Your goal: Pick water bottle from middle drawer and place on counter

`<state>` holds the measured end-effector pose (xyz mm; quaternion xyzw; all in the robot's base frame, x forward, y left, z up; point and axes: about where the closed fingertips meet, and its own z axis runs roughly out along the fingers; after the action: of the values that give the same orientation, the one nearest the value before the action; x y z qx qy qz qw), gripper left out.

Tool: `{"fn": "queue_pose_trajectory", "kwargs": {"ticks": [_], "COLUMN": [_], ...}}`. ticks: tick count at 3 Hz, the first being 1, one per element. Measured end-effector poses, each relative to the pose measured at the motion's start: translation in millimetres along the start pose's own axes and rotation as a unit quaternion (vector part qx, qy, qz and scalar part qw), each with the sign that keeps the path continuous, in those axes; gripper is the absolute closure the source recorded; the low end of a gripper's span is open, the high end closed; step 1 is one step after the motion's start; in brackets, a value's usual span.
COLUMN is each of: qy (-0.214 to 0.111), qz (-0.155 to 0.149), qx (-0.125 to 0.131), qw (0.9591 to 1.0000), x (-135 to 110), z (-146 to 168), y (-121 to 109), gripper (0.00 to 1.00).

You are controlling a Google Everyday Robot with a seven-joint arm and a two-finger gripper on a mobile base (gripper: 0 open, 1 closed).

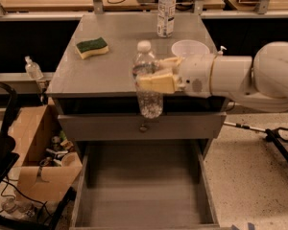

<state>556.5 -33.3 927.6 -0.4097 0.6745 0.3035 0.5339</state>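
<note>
My gripper [156,75] reaches in from the right and is shut on the water bottle [147,83], a small clear ribbed bottle with a white cap. The bottle is upright, held in the air in front of the counter's [115,71] front edge, with its cap above the counter top and its base in front of the top drawer front. The middle drawer [144,190] is pulled open below, its grey floor bare.
On the counter stand a taller labelled bottle [166,11] at the back, a white bowl [189,48] at the right, partly hidden by my gripper, and a yellow-green sponge [92,47] at the left. A cardboard box [38,157] of clutter stands left of the cabinet.
</note>
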Motion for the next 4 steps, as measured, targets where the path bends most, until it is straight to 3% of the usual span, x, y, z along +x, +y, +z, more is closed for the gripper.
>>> {"fn": "queue_pose_trajectory", "kwargs": {"ticks": [1, 2, 4], "qy": [-0.037, -0.043, -0.061], "qz": [0.013, 0.015, 0.004], "qx": [0.034, 0.033, 0.028], "qw": [0.9987, 0.9984, 0.9977], "x": [-36.0, -38.7, -66.3], "z": [-17.0, -7.0, 45.6], "y": [-6.2, -11.4, -67.9], "gripper": [1.00, 1.00, 1.00]}}
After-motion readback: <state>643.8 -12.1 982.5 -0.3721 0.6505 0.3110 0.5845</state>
